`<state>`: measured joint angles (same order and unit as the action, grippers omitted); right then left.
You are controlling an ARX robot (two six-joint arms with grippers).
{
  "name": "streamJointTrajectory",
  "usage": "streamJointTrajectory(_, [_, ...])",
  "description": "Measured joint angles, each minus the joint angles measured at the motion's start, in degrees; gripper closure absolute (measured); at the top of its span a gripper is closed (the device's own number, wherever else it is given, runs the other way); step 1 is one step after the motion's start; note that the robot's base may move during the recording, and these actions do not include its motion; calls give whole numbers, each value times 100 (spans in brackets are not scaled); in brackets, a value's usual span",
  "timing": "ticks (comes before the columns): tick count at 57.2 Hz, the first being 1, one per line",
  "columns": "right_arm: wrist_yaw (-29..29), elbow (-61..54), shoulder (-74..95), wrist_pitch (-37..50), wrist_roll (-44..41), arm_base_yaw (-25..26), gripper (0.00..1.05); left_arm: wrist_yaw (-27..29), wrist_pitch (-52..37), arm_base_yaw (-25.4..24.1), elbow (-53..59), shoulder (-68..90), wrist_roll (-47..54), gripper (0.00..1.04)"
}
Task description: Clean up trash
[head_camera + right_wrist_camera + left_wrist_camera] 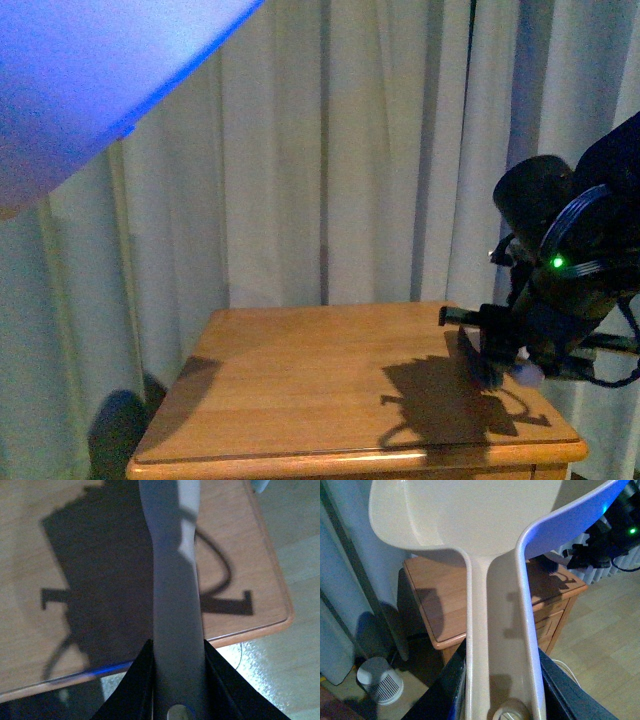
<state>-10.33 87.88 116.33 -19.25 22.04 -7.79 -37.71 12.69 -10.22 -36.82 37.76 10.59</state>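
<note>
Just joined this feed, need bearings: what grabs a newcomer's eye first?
The big cream dustpan, clamped by its handle in the left gripper, fills the left wrist view and looms blurred at the front view's upper left. On the right, the right gripper holds a grey-handled tool low over the wooden bedside cabinet, throwing a sharp shadow on its top.

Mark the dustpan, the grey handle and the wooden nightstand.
dustpan (492, 595), left wrist view, on its handle channel.
grey handle (177, 610), right wrist view, mid-shaft.
wooden nightstand (300, 370), front view, bare part of its top.
</note>
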Motion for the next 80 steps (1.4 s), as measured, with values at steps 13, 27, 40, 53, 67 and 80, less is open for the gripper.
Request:
streamJointTrajectory(13, [-485,-179,-1394,472,-833,332,81,0,0,0,0,0,0,77])
streamJointTrajectory(27, [-1222,-920,-2800,1060,-1648,153,81,0,0,0,0,0,0,77])
streamJointTrajectory(40, [-2114,-2046,-4030,2218,-2815,-466,81,0,0,0,0,0,0,77])
streamJointTrajectory(53, [-2861,-3300,-5335,3217,-3821,-1233,81,0,0,0,0,0,0,77])
streamJointTrajectory(67, [-3939,-4216,-6231,4253,-4721,-2288,81,0,0,0,0,0,0,77])
streamJointTrajectory(80, [-4857,-5001,-6721,5289,-5458,-3165,81,0,0,0,0,0,0,77])
